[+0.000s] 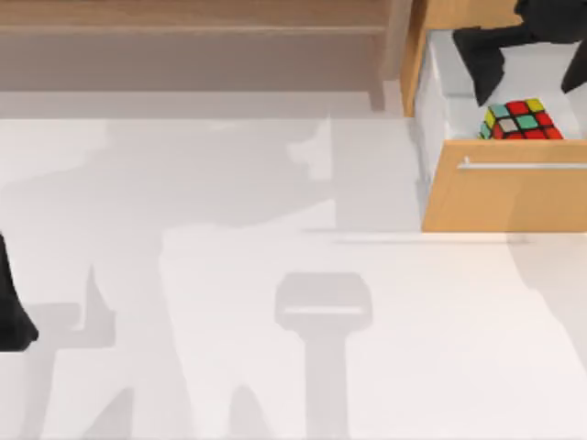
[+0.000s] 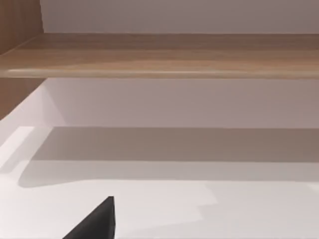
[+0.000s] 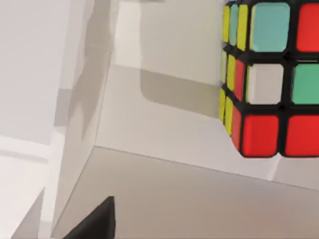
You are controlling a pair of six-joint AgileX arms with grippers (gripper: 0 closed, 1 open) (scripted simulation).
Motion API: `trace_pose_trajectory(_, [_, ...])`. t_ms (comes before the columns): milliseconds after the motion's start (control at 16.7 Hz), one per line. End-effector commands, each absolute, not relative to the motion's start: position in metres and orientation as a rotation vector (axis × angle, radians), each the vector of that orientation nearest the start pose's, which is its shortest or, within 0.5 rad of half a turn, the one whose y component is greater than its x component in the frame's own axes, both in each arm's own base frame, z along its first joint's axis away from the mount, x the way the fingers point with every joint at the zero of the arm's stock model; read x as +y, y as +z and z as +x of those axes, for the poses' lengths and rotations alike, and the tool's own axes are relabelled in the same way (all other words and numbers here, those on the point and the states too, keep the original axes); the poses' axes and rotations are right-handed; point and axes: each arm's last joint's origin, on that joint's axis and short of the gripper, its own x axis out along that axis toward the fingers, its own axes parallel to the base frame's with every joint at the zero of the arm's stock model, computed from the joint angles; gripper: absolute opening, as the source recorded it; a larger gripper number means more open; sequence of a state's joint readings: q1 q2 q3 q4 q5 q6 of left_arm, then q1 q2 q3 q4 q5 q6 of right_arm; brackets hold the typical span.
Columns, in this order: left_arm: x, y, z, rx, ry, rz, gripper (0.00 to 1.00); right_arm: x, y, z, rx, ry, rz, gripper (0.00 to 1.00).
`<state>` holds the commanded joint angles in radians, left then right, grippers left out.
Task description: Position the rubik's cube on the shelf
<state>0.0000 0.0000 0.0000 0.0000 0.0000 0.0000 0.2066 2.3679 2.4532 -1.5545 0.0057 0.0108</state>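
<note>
The rubik's cube (image 1: 521,121) rests on the white floor of an open drawer (image 1: 503,188) at the table's back right, close behind the drawer front. In the right wrist view the cube (image 3: 269,79) is close, showing red, green, white and yellow stickers. My right gripper (image 1: 532,78) hovers over the drawer just behind the cube, open, its dark fingers (image 1: 488,64) spread to either side and holding nothing. The shelf (image 1: 193,41) is a long light-brown board along the back, left of the drawer; its board (image 2: 159,55) is bare. My left gripper (image 1: 11,321) is parked at the left edge, open.
The orange-wood drawer front carries a silver handle (image 1: 523,166) and juts into the table. An upright shelf post (image 1: 396,55) stands between the shelf and the drawer. The white table top (image 1: 275,321) stretches across the front.
</note>
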Motion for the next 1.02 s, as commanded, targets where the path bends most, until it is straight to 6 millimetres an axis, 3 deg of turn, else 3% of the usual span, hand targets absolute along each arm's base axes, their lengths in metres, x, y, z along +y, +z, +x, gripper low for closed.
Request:
trace_pose_trajectory(120, [-0.001,0.16,0.106,0.0,0.0,0.0,1.0,0.103,0.27,0.449,1.463,0.17,-0.153,1.0])
trace_pose_trajectory(300, [-0.001,0.16,0.106,0.0,0.0,0.0,1.0,0.094,0.258,0.455,1.462,0.168,-0.152,1.0])
trace_pose_trajectory(540, [-0.001,0.16,0.106,0.0,0.0,0.0,1.0,0.074,0.212,0.476,1.463,0.159,-0.149,1.0])
trace_pose_trajectory(720, [-0.001,0.16,0.106,0.0,0.0,0.0,1.0,0.069,0.177,0.487,1.467,0.168,-0.153,1.0])
trace_pose_trajectory(1020, [-0.001,0.16,0.106,0.0,0.0,0.0,1.0,0.069,0.172,0.489,1.465,0.17,-0.153,1.0])
